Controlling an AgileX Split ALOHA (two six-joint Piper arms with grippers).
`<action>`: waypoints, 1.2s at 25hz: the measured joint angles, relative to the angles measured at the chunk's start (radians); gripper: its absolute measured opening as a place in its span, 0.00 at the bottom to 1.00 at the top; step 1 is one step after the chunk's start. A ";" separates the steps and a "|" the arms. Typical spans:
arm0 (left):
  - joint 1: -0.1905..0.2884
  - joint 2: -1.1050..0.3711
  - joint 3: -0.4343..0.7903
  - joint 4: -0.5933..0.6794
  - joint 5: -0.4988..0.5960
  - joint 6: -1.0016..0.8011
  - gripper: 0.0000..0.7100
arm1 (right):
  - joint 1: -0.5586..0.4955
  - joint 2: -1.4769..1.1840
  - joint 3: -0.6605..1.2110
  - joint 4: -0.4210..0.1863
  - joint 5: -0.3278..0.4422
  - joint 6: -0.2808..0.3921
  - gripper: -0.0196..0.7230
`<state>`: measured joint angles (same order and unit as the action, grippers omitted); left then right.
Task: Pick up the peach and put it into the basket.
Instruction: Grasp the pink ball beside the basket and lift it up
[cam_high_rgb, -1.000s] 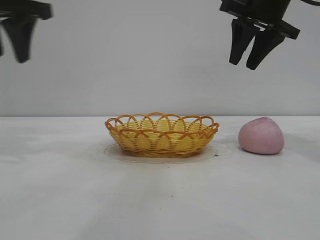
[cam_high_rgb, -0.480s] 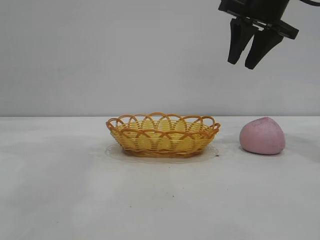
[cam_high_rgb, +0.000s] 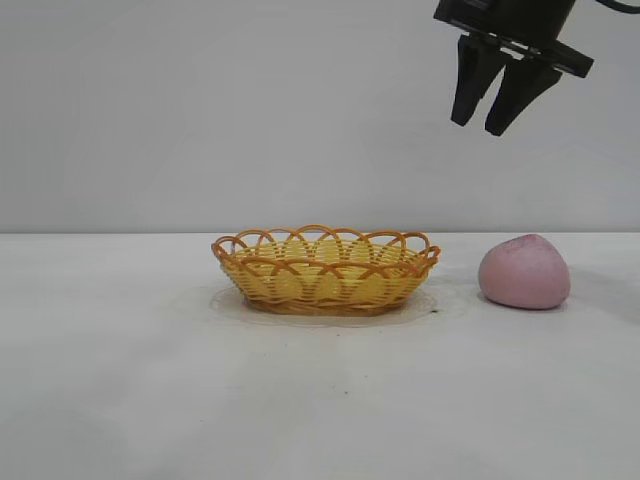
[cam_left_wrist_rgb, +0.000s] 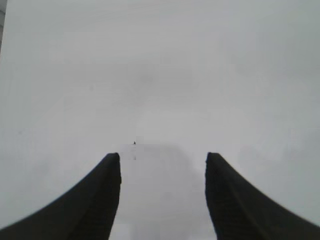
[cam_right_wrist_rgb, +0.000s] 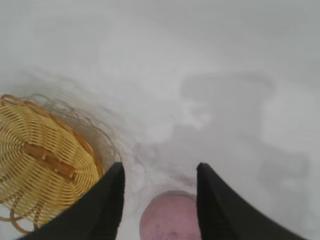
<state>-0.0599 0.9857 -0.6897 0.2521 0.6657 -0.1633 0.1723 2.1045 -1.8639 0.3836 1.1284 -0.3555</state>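
On the white surface (cam_high_rgb: 120, 380) sat one peach (cam_high_rgb: 524, 272) and one empty wicker basket (cam_high_rgb: 325, 269), well below the right end effector (cam_high_rgb: 485, 122), tilted downward, half-open, holding nothing.

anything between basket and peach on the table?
Nothing: the exterior view shows only bare white table between the basket and the peach.

The exterior view sits low and level at table height, facing the basket (cam_high_rgb: 325, 270) and peach (cam_high_rgb: 524, 272) side-on. The right wrist view looks steeply down from above, sharing both (peach (cam_right_wrist_rgb: 169, 217), basket (cam_right_wrist_rgb: 45, 167)). The left wrist view faces only bare table (cam_left_wrist_rgb: 160, 75).
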 joint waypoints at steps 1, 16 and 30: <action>-0.004 -0.068 0.021 0.000 0.028 -0.005 0.47 | 0.000 0.000 0.000 0.002 0.000 0.000 0.48; -0.006 -0.907 0.202 -0.179 0.445 0.131 0.47 | 0.000 0.000 0.000 0.010 -0.006 0.000 0.48; -0.006 -1.004 0.207 -0.215 0.455 0.169 0.47 | 0.000 -0.004 0.000 -0.003 0.008 0.000 0.48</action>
<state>-0.0657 -0.0182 -0.4831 0.0376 1.1210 0.0058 0.1723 2.1010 -1.8639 0.3807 1.1367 -0.3555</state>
